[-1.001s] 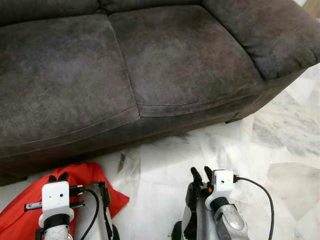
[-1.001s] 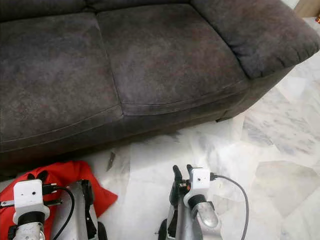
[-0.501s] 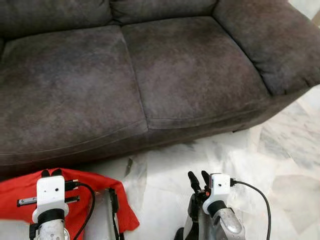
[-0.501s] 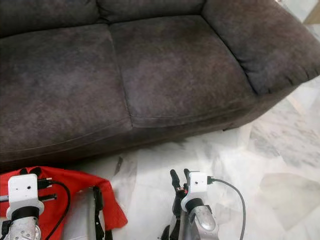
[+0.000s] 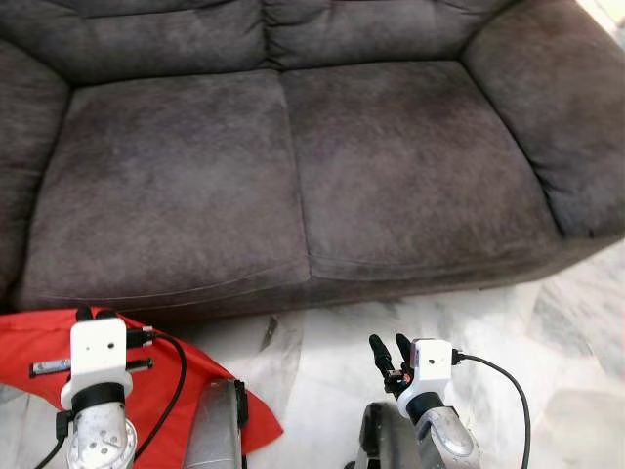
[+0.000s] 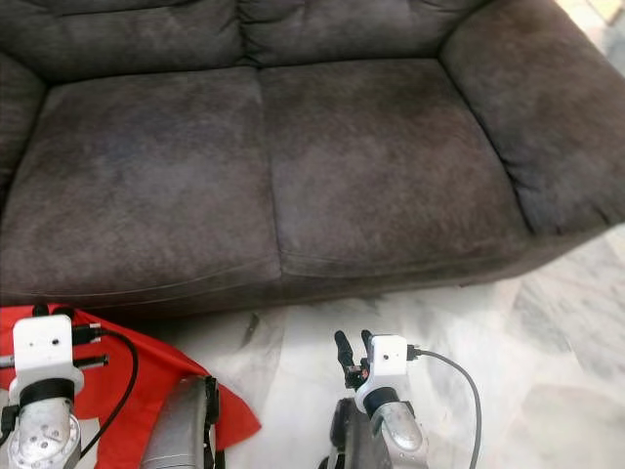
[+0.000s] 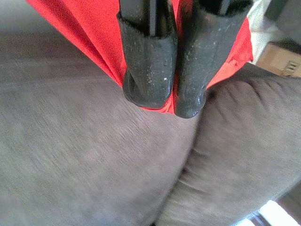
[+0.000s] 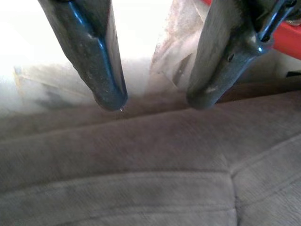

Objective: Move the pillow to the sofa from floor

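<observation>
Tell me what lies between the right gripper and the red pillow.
In the left eye view, only bare marble floor lies between the right gripper and the red pillow; the left gripper is shut on the pillow's fabric, before the sofa.

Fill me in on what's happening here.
The robot stands facing a dark grey sofa with its left tool shut on a red pillow, held low just in front of the seat's edge. The right tool is open and holds nothing, hanging over the marble floor. The pillow is not yet on the sofa.
</observation>
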Controlling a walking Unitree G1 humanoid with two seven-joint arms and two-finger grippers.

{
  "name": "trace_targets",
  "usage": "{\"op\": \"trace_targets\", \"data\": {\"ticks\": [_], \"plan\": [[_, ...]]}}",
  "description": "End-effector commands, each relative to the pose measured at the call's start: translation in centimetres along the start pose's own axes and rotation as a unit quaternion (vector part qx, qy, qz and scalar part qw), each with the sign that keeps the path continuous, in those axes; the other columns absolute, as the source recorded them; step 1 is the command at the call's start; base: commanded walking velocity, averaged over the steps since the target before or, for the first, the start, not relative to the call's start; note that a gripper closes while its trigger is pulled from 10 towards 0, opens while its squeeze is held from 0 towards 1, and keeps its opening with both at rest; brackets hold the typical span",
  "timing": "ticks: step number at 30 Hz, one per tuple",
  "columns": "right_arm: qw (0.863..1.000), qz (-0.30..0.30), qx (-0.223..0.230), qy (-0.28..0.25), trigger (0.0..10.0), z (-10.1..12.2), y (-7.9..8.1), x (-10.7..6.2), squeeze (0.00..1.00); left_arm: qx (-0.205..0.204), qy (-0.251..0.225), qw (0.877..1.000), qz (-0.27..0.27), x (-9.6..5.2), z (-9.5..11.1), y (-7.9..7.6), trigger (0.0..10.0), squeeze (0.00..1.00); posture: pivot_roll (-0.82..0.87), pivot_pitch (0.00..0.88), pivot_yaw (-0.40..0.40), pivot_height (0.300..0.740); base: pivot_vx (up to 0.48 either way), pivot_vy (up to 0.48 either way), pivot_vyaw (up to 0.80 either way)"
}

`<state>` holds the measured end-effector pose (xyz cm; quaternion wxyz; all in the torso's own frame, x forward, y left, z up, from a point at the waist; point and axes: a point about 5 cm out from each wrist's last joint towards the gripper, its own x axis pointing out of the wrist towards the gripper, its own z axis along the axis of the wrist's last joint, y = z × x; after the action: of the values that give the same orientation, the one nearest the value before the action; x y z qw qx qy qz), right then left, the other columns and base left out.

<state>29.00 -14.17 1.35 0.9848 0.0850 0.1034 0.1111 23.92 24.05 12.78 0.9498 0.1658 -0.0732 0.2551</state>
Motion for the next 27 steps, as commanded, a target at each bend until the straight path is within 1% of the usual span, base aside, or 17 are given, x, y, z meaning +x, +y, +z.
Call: {"op": "trace_targets", "data": {"ticks": [1, 4, 5, 10, 12, 13, 14, 15, 16, 17, 22, 23, 25, 26, 27], "plan": [[1.0, -0.007, 0.011, 0.019, 10.0, -1.1, 0.0, -0.6, 0.0, -0.003, -0.074, 0.997, 0.027, 0.5, 3.0, 1.3, 10.0, 0.0, 0.21, 0.276, -0.017, 0.712, 0.0, 0.0, 0.0], [1.0, -0.007, 0.011, 0.02, 10.0, -1.1, 0.0, -0.6, 0.0, -0.019, -0.083, 0.996, 0.017, 0.8, 3.9, 0.8, 10.0, 0.0, 0.21, 0.271, -0.013, 0.732, 0.0, 0.0, 0.0], [1.0, -0.009, 0.006, 0.028, 10.0, -1.2, 0.0, -0.5, 0.0, -0.028, -0.086, 0.996, 0.007, 0.8, 4.2, 0.4, 10.0, 0.0, 0.2, 0.27, -0.013, 0.737, 0.0, 0.0, 0.0], [0.999, -0.015, 0.01, 0.029, 10.0, -1.2, -0.2, -0.5, 0.0, -0.037, -0.094, 0.995, -0.021, 0.9, 4.7, -0.5, 10.0, 0.0, 0.21, 0.266, -0.013, 0.737, 0.0, 0.0, 0.0], [0.999, -0.014, 0.008, 0.03, 10.0, -1.2, -0.2, -0.5, 0.0, -0.05, -0.09, 0.994, -0.041, 0.9, 4.8, -1.0, 10.0, 0.0, 0.21, 0.263, -0.013, 0.737, 0.0, 0.0, 0.0], [0.999, -0.014, 0.009, 0.03, 10.0, -1.2, -0.2, -0.5, 0.0, -0.061, -0.085, 0.992, -0.071, 0.8, 4.9, -1.7, 10.0, 0.0, 0.21, 0.26, -0.011, 0.737, 0.0, 0.0, 0.0], [0.999, -0.014, 0.009, 0.03, 10.0, -1.2, -0.2, -0.4, 0.0, -0.087, -0.067, 0.989, -0.104, 0.7, 4.7, -2.5, 10.0, 0.0, 0.21, 0.256, -0.008, 0.737, 0.0, 0.0, 0.0], [0.999, -0.014, 0.009, 0.03, 10.0, -1.2, -0.2, -0.4, 0.0, -0.087, -0.067, 0.989, -0.104, 0.7, 4.7, -2.5, 10.0, 0.0, 0.21, 0.256, -0.008, 0.737, 0.0, 0.0, 0.0], [0.999, -0.015, 0.01, 0.029, 10.0, -1.1, -0.2, -0.4, 0.0, -0.111, -0.044, 0.981, -0.156, 0.3, 4.3, -3.7, 10.0, 0.0, 0.21, 0.253, -0.005, 0.737, 0.0, 0.0, 0.0], [0.999, -0.016, 0.01, 0.029, 10.0, -1.0, -0.2, -0.4, 0.0, -0.113, -0.04, 0.977, -0.174, 0.1, 4.2, -4.1, 10.0, 0.0, 0.21, 0.253, -0.005, 0.737, 0.0, 0.0, 0.0], [0.999, -0.019, 0.011, 0.027, 10.0, -1.0, -0.4, -0.3, 0.0, -0.13, -0.022, 0.968, -0.214, -0.4, 3.9, -5.1, 10.0, 0.0, 0.21, 0.249, -0.001, 0.737, 0.0, 0.0, 0.0], [0.999, -0.02, 0.012, 0.027, 10.0, -1.0, -0.5, -0.4, 0.0, -0.138, -0.015, 0.963, -0.229, -0.6, 3.8, -5.4, 10.0, 0.0, 0.21, 0.245, 0.0, 0.737, 0.0, 0.0, 0.0], [0.999, -0.022, 0.012, 0.027, 10.0, -1.0, -0.5, -0.4, 0.0, -0.143, -0.007, 0.959, -0.245, -0.7, 3.8, -5.7, 10.0, 0.0, 0.21, 0.242, 0.0, 0.737, 0.0, 0.0, 0.0], [0.999, -0.022, 0.011, 0.028, 10.0, -0.9, -0.6, -0.3, 0.0, -0.149, 0.002, 0.953, -0.263, -0.8, 3.7, -6.0, 10.0, 0.0, 0.21, 0.237, 0.002, 0.737, 0.0, 0.0, 0.0], [0.999, -0.022, 0.011, 0.028, 10.0, -0.9, -0.6, -0.3, 0.0, -0.151, 0.007, 0.95, -0.272, -0.8, 3.7, -6.1, 10.0, 0.0, 0.21, 0.237, 0.002, 0.737, 0.0, 0.0, 0.0]]}}
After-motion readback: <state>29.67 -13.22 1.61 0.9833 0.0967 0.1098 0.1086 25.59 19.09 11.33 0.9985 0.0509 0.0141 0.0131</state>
